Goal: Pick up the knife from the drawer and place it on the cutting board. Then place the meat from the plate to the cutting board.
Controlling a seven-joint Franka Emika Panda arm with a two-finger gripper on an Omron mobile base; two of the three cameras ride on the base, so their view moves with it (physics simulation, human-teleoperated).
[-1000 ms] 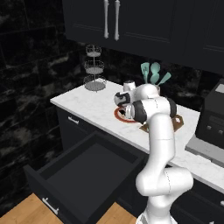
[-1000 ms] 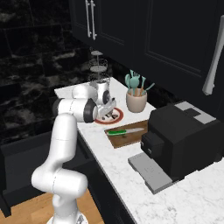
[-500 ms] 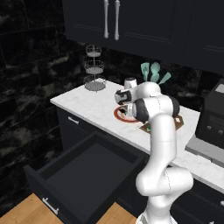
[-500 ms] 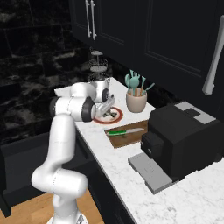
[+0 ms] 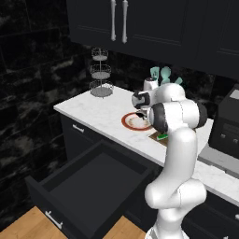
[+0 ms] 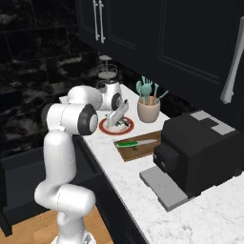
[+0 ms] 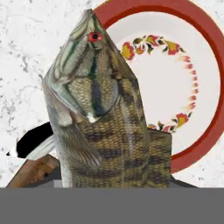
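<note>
The meat (image 7: 100, 118) is a striped brown-grey fish. It hangs tilted just above the plate (image 7: 205, 87), and my gripper (image 6: 116, 113) is shut on it; the fish hides the fingertips in the hand view. From the right base, the meat (image 6: 117, 117) slants up over the red-rimmed plate (image 6: 106, 129). The brown cutting board (image 6: 143, 148) lies right of the plate with the green-handled knife (image 6: 131, 143) on it. A corner of the board (image 7: 33, 173) shows below the fish. The black drawer (image 5: 88, 186) stands pulled open below the counter.
A beige crock of teal utensils (image 6: 148, 110) stands behind the board. A large black appliance (image 6: 200, 147) sits at the board's right end. The tiered wire stand (image 5: 101, 74) is at the counter's far left. Dark upper cabinets hang overhead.
The meat has come up off the plate in my gripper and now hangs tilted above it. The knife, board and drawer have not moved.
</note>
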